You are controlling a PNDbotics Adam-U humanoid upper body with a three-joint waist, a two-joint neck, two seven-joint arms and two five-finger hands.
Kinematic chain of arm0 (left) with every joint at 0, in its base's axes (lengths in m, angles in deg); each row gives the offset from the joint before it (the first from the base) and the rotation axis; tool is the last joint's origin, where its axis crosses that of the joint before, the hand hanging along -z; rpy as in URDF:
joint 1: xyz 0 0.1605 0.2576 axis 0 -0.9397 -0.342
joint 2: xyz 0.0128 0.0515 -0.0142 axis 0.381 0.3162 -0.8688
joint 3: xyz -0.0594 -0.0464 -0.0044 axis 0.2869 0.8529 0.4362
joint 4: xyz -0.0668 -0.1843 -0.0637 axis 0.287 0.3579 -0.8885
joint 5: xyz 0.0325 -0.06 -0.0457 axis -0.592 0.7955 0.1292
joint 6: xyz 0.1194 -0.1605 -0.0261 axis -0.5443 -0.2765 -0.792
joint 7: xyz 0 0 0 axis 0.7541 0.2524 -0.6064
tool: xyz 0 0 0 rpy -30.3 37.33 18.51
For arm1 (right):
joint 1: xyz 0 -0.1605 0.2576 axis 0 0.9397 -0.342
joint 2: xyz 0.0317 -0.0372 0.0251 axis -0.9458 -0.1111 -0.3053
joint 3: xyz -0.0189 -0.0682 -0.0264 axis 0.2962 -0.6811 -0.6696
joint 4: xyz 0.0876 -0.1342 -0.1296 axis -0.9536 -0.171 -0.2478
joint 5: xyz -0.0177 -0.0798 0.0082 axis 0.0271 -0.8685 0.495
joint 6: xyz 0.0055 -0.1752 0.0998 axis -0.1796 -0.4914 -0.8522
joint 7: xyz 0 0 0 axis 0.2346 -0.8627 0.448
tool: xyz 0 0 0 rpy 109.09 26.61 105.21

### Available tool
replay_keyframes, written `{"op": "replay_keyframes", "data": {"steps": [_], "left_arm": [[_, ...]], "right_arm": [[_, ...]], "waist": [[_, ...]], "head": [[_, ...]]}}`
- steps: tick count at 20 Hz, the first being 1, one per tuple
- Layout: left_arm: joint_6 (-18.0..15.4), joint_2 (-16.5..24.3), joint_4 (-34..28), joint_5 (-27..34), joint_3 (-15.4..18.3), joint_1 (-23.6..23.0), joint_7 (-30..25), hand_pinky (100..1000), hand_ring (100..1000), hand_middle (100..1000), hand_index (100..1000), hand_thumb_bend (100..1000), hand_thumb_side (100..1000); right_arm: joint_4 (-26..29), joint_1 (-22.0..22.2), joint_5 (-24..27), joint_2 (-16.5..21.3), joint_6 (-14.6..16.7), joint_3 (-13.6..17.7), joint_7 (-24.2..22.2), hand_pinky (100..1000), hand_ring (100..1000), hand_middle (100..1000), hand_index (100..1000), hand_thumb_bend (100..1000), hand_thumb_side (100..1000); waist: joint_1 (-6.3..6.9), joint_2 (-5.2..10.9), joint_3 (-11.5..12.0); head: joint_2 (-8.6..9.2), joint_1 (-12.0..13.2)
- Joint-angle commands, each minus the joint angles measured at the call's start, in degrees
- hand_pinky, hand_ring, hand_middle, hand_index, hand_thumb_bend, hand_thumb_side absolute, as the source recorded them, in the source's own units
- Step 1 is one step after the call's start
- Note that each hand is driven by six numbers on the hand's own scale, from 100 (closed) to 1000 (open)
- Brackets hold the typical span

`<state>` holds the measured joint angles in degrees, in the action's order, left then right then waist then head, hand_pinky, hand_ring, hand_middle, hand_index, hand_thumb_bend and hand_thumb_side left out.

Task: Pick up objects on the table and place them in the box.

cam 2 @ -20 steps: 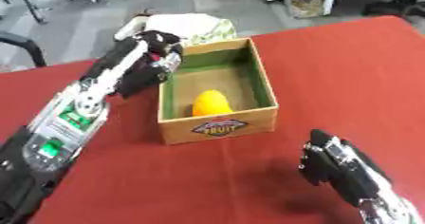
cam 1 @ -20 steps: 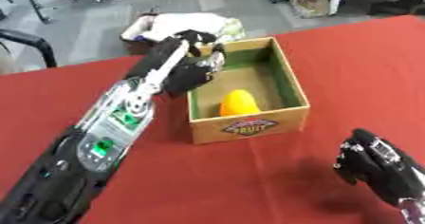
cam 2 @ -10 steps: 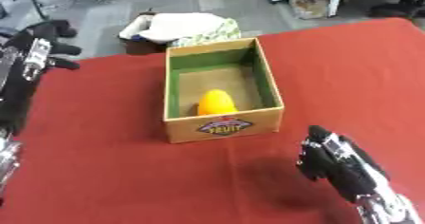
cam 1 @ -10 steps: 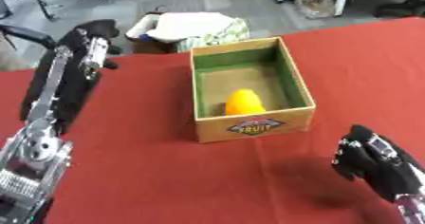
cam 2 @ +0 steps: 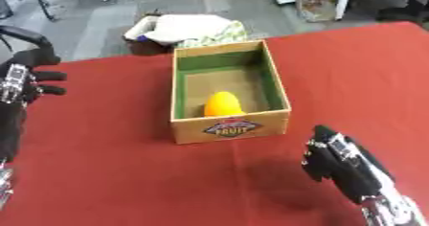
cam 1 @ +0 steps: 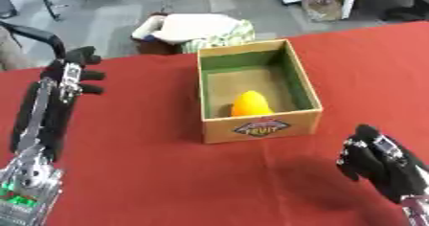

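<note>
One object boxed: orange-yellow fruit [cam 1: 251, 103] lying on the floor of the box [cam 1: 258, 126], toward its near wall, centre of frame.
Objects left to pick: none visible on the red counter [cam 1: 151, 163]; task judged at or near completion.
Risk, collision: box wall could be clipped and the box shoved if either arm swings inward across the centre.
Risk, false pick: reaching back into the box would undo the placement.
Risk, off-counter clutter: pale bundle [cam 1: 197, 30] on the floor in the upper middle not to be mistaken for a task object.
Left hand [cam 1: 71, 74]: raised at left edge of frame, well apart from the box, fingers relaxed and spread, holding nothing.
Right hand [cam 2: 339, 160]: lower right of frame, upright over the counter, fingers loosely bent, holding nothing.
</note>
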<state>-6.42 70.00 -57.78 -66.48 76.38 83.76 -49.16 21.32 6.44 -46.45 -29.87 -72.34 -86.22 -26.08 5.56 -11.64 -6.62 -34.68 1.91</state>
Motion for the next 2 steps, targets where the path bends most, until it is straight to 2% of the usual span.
{"op": "replay_keyframes", "data": {"steps": [1, 2], "left_arm": [[-0.55, -0.60, -1.21, 0.42, 0.68, 0.02, 0.37, 618, 680, 711, 839, 100, 946], [-0.64, -0.92, -1.21, 0.43, 0.63, -0.02, 0.32, 617, 680, 711, 839, 100, 948]], "right_arm": [[1.21, -0.37, -0.29, 0.47, -0.05, 0.48, 0.41, 100, 100, 100, 100, 100, 838], [1.23, -0.40, -0.29, 0.46, -0.08, 0.47, 0.45, 100, 100, 100, 100, 100, 837]], "waist": [[-0.20, 0.83, -0.05], [-0.19, 0.86, -0.09]], "head": [[-0.31, 0.16], [-0.40, 0.13]]}}
